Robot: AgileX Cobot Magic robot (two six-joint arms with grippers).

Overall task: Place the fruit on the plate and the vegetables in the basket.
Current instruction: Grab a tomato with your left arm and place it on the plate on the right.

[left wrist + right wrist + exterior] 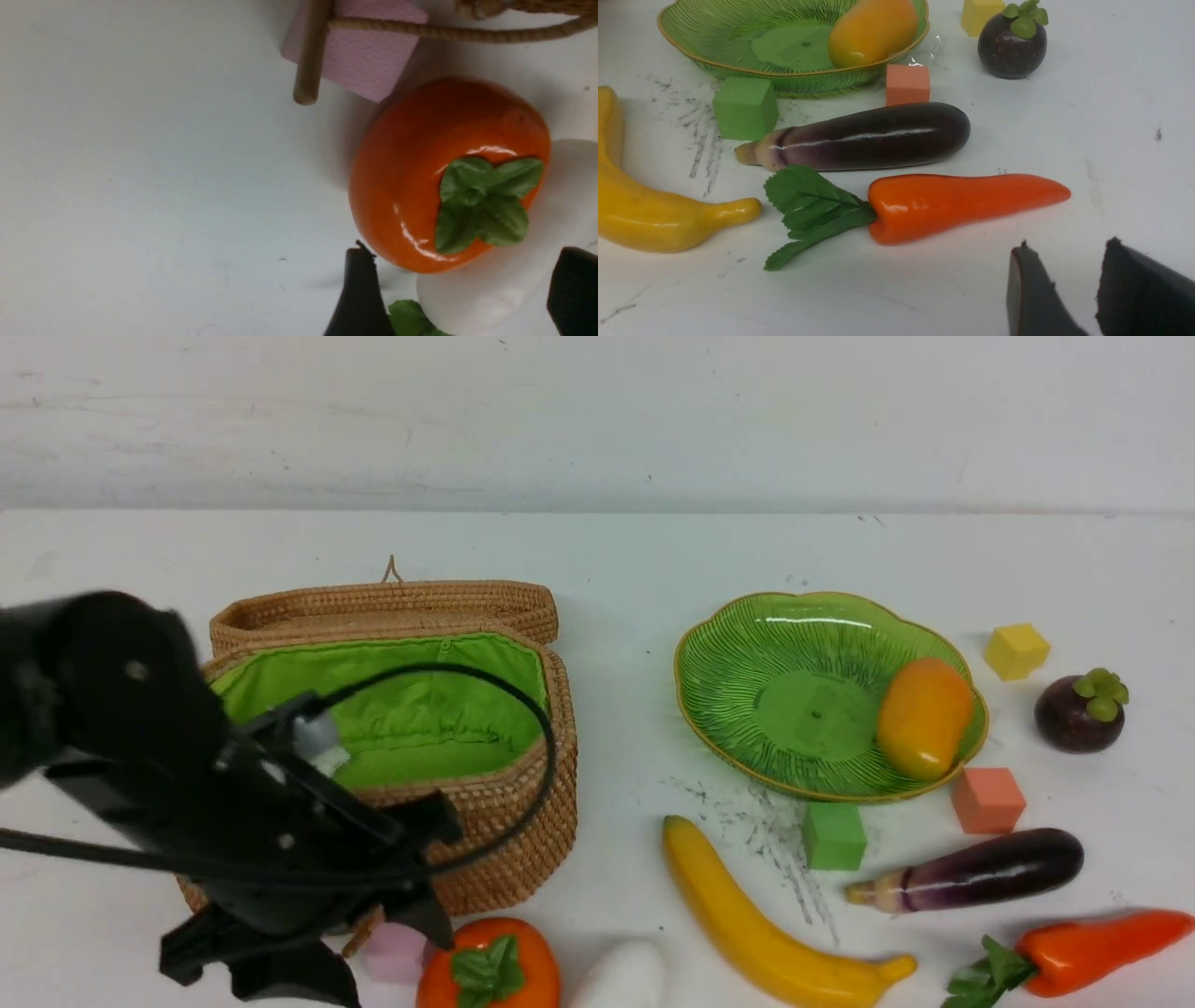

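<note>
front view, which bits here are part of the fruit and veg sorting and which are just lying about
Part of the job: plate, basket, mango, banana, persimmon, mangosteen, eggplant, carrot, white vegetable.
Lying about: yellow cube, orange cube, green cube, pink cube.

- My left arm (121,700) reaches in from the left side of the front view, wrist bent steeply downward.
- My left end effector (467,298) points down, with its 2 fingers (359,298) spread wide and gripping nothing.
- My right end effector (1073,284) shows only in its own wrist view, held low and angled forward.
- Its 2 fingers (1029,294) stand apart by a narrower gap, with nothing between them.
</note>
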